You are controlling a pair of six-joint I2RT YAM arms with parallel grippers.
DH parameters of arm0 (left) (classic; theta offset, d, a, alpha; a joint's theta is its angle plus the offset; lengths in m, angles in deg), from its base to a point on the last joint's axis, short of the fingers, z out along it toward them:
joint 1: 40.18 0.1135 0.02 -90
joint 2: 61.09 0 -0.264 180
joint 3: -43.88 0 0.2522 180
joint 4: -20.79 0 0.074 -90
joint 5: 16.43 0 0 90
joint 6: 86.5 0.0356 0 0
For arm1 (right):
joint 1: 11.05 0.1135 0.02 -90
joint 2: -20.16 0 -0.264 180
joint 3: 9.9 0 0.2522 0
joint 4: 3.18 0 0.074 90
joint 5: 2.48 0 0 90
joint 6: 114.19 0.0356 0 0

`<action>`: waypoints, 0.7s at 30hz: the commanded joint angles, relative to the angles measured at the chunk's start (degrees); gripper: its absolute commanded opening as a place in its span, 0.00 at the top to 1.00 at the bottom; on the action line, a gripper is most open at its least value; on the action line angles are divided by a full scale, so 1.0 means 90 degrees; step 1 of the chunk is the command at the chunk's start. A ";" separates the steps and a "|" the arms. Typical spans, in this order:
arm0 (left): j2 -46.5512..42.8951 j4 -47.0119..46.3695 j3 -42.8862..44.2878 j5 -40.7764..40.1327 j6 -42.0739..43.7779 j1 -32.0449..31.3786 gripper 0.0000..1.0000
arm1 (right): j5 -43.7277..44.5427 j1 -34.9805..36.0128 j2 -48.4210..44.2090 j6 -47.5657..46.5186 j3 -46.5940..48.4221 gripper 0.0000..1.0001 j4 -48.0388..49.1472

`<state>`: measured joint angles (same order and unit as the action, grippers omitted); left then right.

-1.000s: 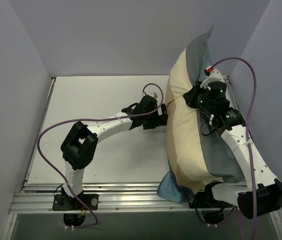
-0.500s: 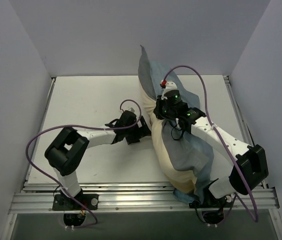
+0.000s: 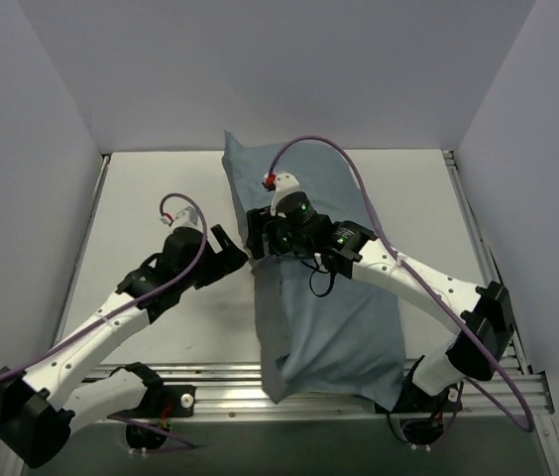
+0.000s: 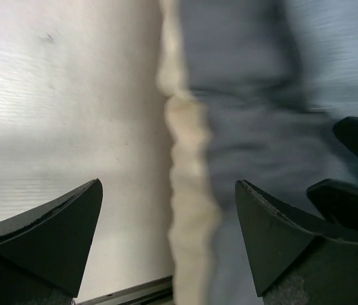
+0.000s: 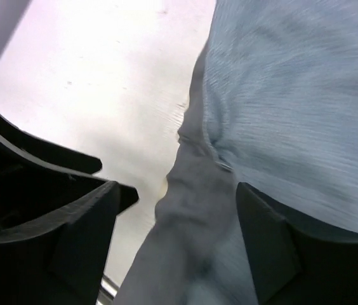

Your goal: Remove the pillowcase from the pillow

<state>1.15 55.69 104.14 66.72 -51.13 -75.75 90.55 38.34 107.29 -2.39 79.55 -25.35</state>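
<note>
Sitting under soft, even overhead light in the top view, bright without glare, reading sharp across the pillowcase point(image 3: 339, 307) and throwing only a thin, pale shadow onto the table point(image 3: 151, 188) just left of it. Smearing with motion blur in the left wrist view, streaking the pillowcase's weave sideways and washing out toward white on the table to its upper left. Blurring likewise in the right wrist view, blowing out to pinkish white left of the pillowcase. Rendering the left gripper point(image 4: 167, 184) and right gripper point(image 5: 179, 185) as dark, underlit shapes over the pillowcase's edge, soft along their rims.
</note>
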 commanded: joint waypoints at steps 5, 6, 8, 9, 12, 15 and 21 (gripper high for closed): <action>-0.0598 0.2093 0.1062 -0.0675 0.1391 0.0582 0.06 | 0.1039 0.0177 -0.0920 0.0028 0.0449 0.14 -0.0716; -0.0510 0.2103 0.1315 -0.0597 0.1518 0.0767 0.06 | 0.1128 0.0148 -0.1144 0.0058 0.0333 0.12 -0.0784; -0.0130 0.1958 0.1590 -0.0257 0.1870 0.0953 0.06 | 0.1362 0.0109 -0.1321 0.0126 0.0176 0.07 -0.1048; 0.0046 0.1880 0.1881 -0.0129 0.1977 0.1128 0.06 | 0.1382 0.0060 -0.1467 0.0204 -0.0009 0.07 -0.1213; 0.0875 0.1489 0.2400 0.0253 0.2232 0.1383 0.06 | 0.1285 0.0011 -0.1692 0.0389 -0.0351 0.06 -0.1419; 0.1920 0.1060 0.3161 0.0700 0.2262 0.1725 0.06 | 0.0885 0.0001 -0.2160 0.0614 -0.0898 0.06 -0.1507; 0.4059 0.0483 0.4929 0.1365 0.1989 0.2067 0.06 | 0.0474 0.0098 -0.2464 0.0995 -0.1611 0.06 -0.1898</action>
<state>32.62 65.53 141.72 73.56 -33.25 -58.29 96.56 38.58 87.05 3.54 66.87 -39.42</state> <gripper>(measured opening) 0.941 0.939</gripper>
